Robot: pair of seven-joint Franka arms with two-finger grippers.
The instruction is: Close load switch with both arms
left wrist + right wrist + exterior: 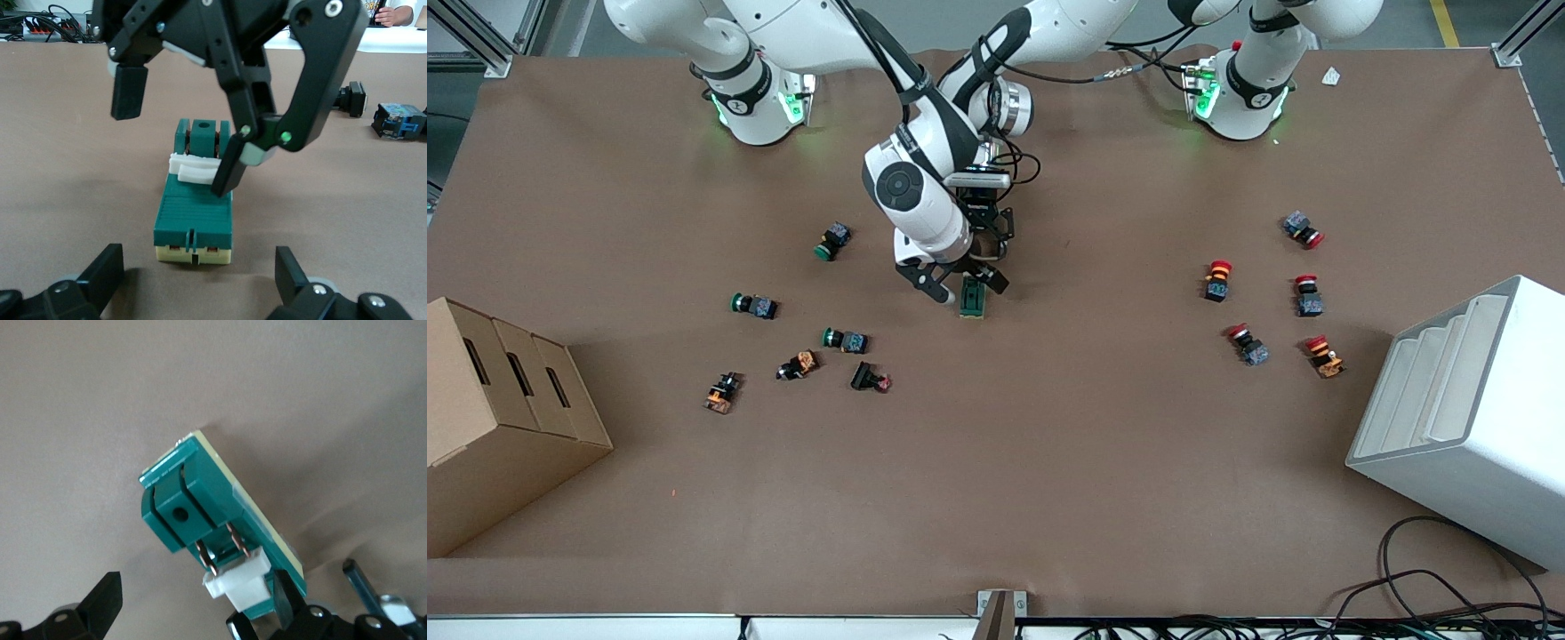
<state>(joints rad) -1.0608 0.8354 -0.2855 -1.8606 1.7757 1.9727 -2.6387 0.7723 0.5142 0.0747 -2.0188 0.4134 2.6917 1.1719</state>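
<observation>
load switch (194, 212) on table, handle (193, 167) down (closed). my right gripper (180, 137) spread wide, one finger on handle; left gripper (195, 277) wide, hovering.

load switch (973, 300): upper end hidden under right gripper (960, 286) | cardboard box (498, 418): cut by frame edge

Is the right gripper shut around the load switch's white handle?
No: in the left wrist view the right gripper is open, one finger touching the load switch handle, the other up clear.
</observation>
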